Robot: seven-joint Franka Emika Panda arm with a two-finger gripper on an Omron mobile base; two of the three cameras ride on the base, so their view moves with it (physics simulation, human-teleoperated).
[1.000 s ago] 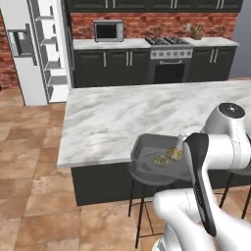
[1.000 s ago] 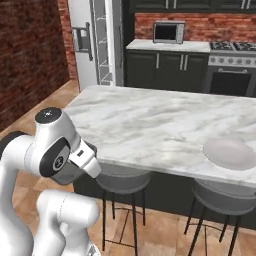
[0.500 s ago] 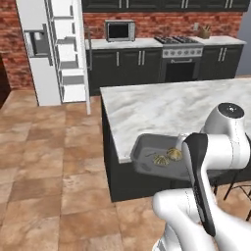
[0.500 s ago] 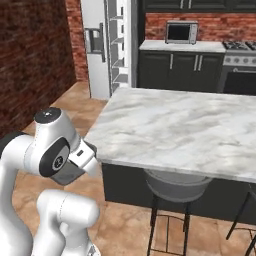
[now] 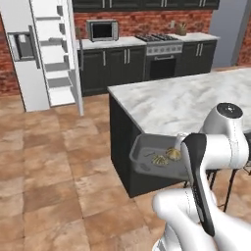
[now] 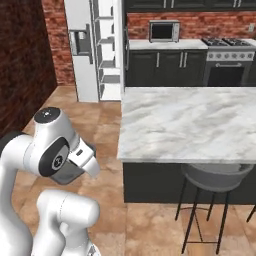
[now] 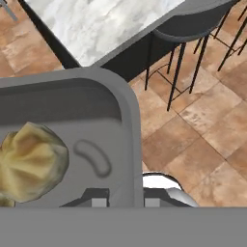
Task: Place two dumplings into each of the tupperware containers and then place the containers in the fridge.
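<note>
In the left base view, a grey container (image 5: 149,158) hung in the air off the corner of the marble worktop (image 5: 196,100), carried level so its two dumplings (image 5: 166,156) would not roll out. The fridge (image 5: 37,54) stood at about 10 o'clock, door open and pale shelves bare, probably ready to receive it.

In the right base view, the container (image 6: 67,172) showed as a dark shape tucked under the arm, with the fridge (image 6: 97,47) at 11 o'clock. A stool (image 6: 215,177) stood under the worktop at 4 o'clock.

In the hand view, the hand (image 7: 125,201) was clenched on the container's rim (image 7: 132,125), one dumpling (image 7: 31,161) lying at 9 o'clock. No brand, label or writing could be read anywhere.
</note>
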